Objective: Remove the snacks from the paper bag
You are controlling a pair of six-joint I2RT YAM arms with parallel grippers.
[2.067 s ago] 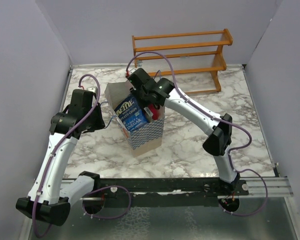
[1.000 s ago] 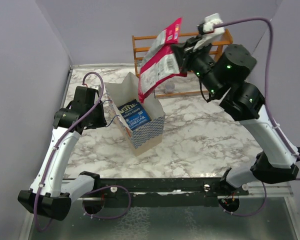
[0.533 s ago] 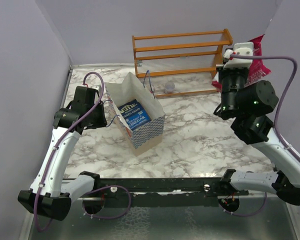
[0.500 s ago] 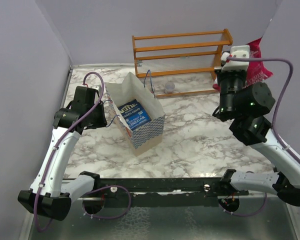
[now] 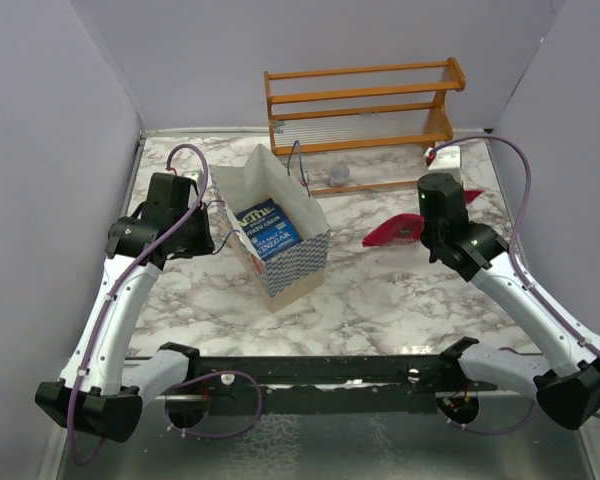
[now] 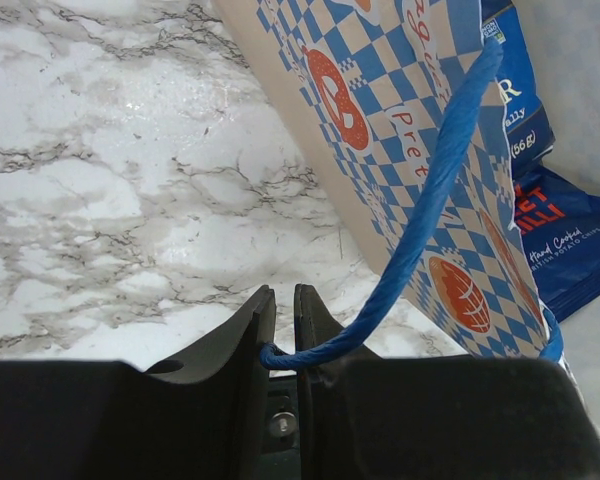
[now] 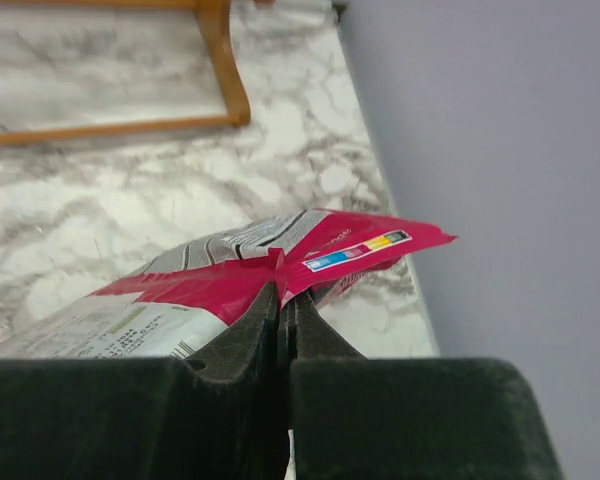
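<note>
Pinching: right fingers (image 7: 270,320) red packet (image 7: 210,285); left fingers (image 6: 264,325) cord (image 6: 430,200).

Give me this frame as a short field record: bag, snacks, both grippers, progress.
bag: upright, open, left of centre on table
left gripper: shut on handle of bag
right gripper: shut on red packet edge, right of bag, high over table
in bag: blue packet visible
progress: red packet out, not yet released
</note>
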